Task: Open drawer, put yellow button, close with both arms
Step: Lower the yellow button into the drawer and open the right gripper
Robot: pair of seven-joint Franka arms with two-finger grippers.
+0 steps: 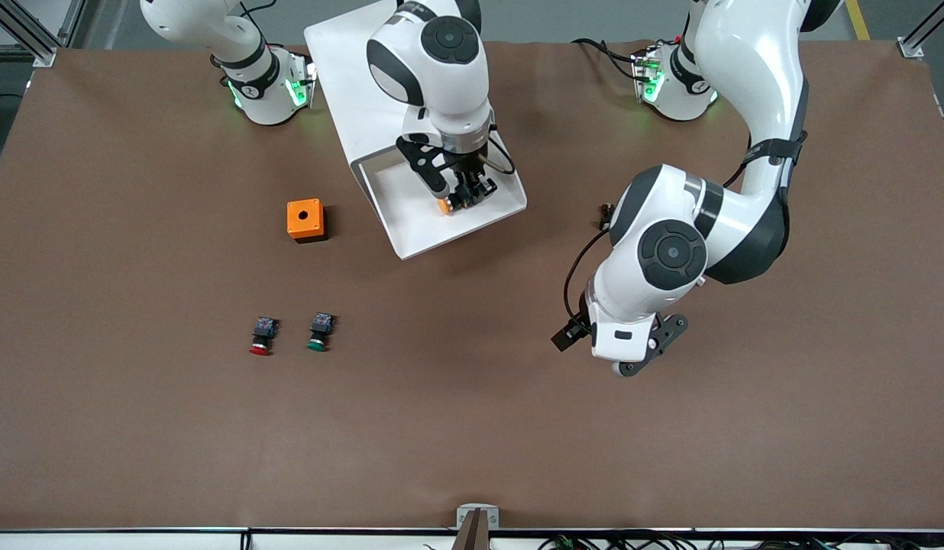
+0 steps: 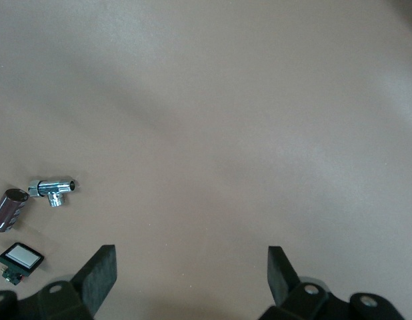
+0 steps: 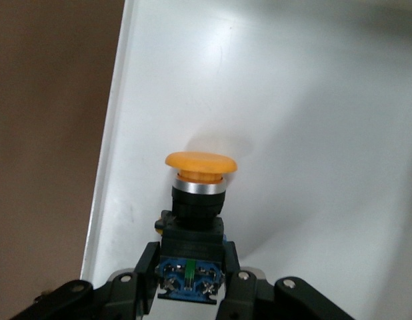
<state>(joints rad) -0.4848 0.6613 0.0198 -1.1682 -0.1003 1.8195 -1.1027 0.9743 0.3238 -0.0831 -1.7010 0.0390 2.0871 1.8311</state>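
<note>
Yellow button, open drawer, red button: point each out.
yellow button point(image 3: 201, 162): right wrist view, on its yellow cap.
drawer point(image 1: 422, 221): front view, on the bare tray floor.
red button point(image 1: 260, 349): front view, on its red cap.

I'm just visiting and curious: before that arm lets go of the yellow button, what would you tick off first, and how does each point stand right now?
1. The drawer is pulled out: ok.
2. The yellow button is inside the drawer's walls, not above the rim: ok.
3. The right gripper, jaws on the button's blue-and-black body, has it steady: ok.
4. The button is resting on the drawer floor: cannot tell.
5. The left gripper, jaws open over bare table toward the left arm's end, is waiting clear of the drawer: ok.
6. The drawer is bare where the button will land: ok.
</note>
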